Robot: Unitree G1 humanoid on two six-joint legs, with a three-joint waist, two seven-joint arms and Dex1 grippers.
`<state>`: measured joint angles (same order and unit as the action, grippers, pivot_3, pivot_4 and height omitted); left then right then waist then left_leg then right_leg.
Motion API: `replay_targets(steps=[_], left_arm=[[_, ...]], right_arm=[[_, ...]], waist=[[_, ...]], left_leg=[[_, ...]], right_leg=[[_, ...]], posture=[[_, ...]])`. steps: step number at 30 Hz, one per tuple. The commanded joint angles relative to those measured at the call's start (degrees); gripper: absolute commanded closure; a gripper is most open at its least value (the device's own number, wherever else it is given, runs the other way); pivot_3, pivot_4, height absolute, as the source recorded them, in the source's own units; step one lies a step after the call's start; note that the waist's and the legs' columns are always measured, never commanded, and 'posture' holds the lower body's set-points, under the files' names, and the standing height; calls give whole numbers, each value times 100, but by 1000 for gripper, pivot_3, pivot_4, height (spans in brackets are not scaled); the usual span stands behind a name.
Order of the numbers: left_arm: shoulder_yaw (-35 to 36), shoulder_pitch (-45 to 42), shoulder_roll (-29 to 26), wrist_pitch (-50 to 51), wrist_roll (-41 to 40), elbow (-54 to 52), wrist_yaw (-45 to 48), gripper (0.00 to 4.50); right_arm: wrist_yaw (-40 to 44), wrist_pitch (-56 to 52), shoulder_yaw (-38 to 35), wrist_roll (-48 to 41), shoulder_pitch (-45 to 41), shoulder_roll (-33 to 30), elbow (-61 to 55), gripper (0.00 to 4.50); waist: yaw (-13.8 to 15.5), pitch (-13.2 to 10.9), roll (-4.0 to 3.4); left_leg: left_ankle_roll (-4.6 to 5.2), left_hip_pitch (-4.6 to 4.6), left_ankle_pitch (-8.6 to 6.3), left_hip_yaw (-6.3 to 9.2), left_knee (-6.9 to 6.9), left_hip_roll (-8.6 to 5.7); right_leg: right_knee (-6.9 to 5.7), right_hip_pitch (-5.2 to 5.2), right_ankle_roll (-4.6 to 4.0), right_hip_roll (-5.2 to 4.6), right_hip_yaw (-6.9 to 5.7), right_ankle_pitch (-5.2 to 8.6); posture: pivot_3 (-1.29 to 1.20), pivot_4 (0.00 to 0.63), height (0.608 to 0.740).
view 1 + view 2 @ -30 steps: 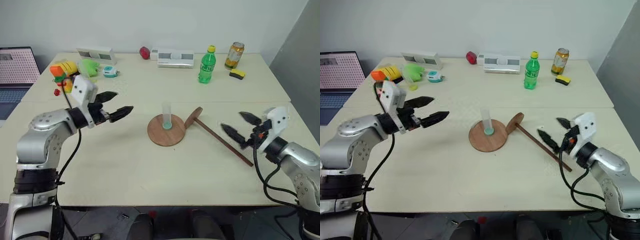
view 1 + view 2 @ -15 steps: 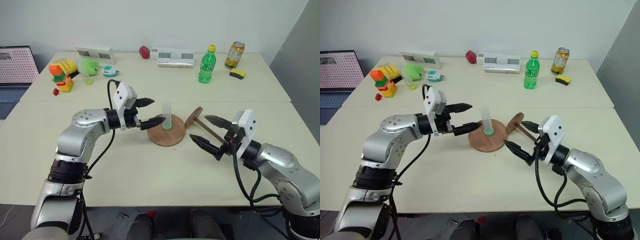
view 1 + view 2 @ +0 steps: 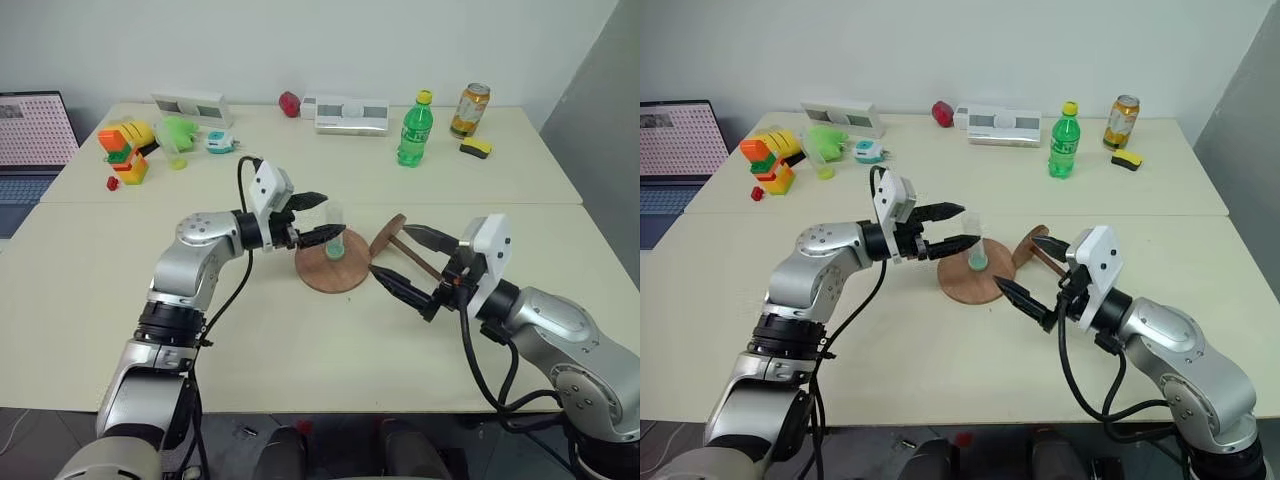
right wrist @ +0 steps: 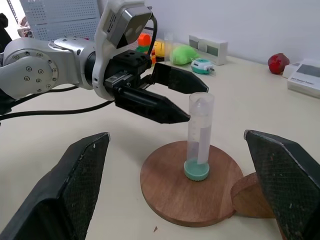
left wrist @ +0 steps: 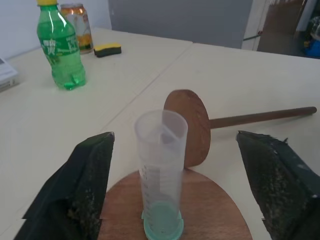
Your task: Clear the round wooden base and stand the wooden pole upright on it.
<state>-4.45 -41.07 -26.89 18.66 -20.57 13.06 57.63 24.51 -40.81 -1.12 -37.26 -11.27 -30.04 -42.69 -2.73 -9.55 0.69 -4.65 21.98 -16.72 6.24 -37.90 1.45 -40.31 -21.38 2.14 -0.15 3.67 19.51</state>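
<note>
Both arms have swung inward since a second ago: the left pincer (image 3: 958,226) has travelled from the left side of the surface (image 3: 250,330) right up to the clear tube (image 3: 335,232), and the right pincer (image 3: 408,264) has come in from the right edge toward the middle. The round wooden base (image 3: 333,268) lies flat at the centre of the surface, and the clear tube with its green bottom stands upright on it. The wooden pole (image 3: 432,268) lies on the surface just right of the base, its small disc end (image 3: 387,236) propped on edge touching the base rim and its rod running away to the near right. The left pincer's fingers (image 5: 85,190) stand apart, one on either side of the tube, not yet touching it. The right pincer is spread wide, hovering near the base's right edge over the pole's rod. Farther back sit a green bottle (image 3: 413,130), a can (image 3: 468,110), and coloured toys (image 3: 128,150) at far left.
</note>
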Motion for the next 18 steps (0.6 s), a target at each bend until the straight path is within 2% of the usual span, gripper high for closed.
replay_targets(steps=[1, 5, 9, 15, 18], left_arm=[[-28, -249, 136, -219, 102, 213, 76, 1653], [-33, -308, 248, -310, 175, 373, 151, 2621], [-13, -344, 283, -281, 180, 391, 173, 3247], [225, -428, 184, 86, 30, 282, 20, 3276], [502, -652, 83, 139, 118, 439, -420, 3276]], right_arm=[[-130, 0, -189, -117, -76, 23, -225, 0], [-212, -12, -206, -131, -113, 12, -218, 0], [-240, -11, -260, -173, -113, -19, -197, 0], [-137, -7, -255, -248, -137, -40, -147, 0], [-45, -14, -170, -340, -301, -37, -92, 0]], waist=[[-1, 0, 0], [-2, 0, 0], [-5, 0, 0], [-8, 0, 0], [-15, -1, 1]], left_leg=[[0, 0, 0, 0, 0, 0], [0, 0, 0, 0, 0, 0], [0, 0, 0, 1, 0, 0], [0, 1, 0, 1, 0, 0], [0, 0, 0, 2, 0, 0]], right_leg=[[0, 0, 0, 0, 0, 0], [0, 0, 0, 0, 0, 0], [0, -1, 0, 0, -1, 0], [0, 0, 0, 0, -1, 0], [0, 0, 0, 0, -1, 0]], posture=[[0, 150, 740], [0, 150, 740], [0, 150, 740], [0, 150, 740], [0, 150, 740]])
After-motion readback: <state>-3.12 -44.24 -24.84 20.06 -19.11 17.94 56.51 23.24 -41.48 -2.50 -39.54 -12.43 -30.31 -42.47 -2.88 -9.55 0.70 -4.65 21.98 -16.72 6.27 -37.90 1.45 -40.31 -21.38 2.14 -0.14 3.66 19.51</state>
